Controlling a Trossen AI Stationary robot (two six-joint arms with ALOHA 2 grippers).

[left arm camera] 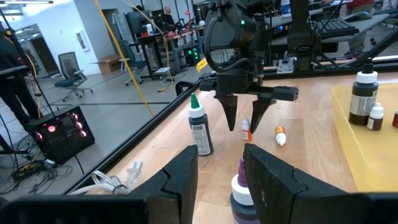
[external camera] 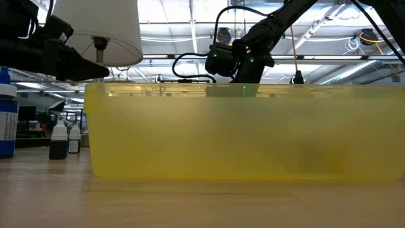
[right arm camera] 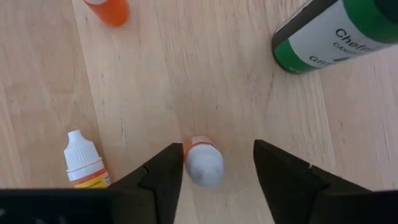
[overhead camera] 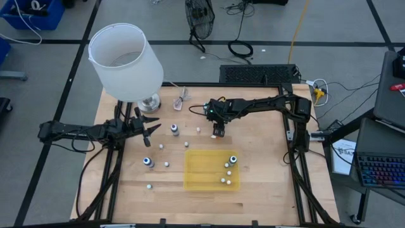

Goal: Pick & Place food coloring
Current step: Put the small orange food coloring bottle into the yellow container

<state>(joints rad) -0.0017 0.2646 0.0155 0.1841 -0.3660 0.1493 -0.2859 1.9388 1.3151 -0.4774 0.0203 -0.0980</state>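
Note:
A tiny food coloring bottle [right arm camera: 204, 165] with a white cap and orange body stands upright on the wooden table. My right gripper [right arm camera: 217, 149] [overhead camera: 217, 133] points steeply down over it, open, one finger on each side. The left wrist view shows the same bottle [left arm camera: 247, 132] between those fingers. Other food coloring bottles stand or lie scattered on the table, and several sit in the yellow tray [overhead camera: 190, 180]. My left gripper [overhead camera: 152, 130] waits level at the left, open and holding nothing, with a purple-tipped bottle [left arm camera: 241, 186] on the table beyond its fingers. My right gripper straddles the small bottle's cap [right arm camera: 205, 171] from above, slanting down. One finger [right arm camera: 168, 168] stands right against the bottle's side, and I cannot tell whether it touches. The other finger [right arm camera: 273, 168] is clear of it. The bottle stands on the table.
A green-labelled bottle [right arm camera: 329, 34] [left arm camera: 199, 127], a lying white-capped bottle [right arm camera: 87, 165] and an orange one [right arm camera: 109, 9] lie close around my right gripper. A white-shaded lamp [overhead camera: 126, 60] stands at the far left, and a clear pinkish object [overhead camera: 181, 101] lies beside it.

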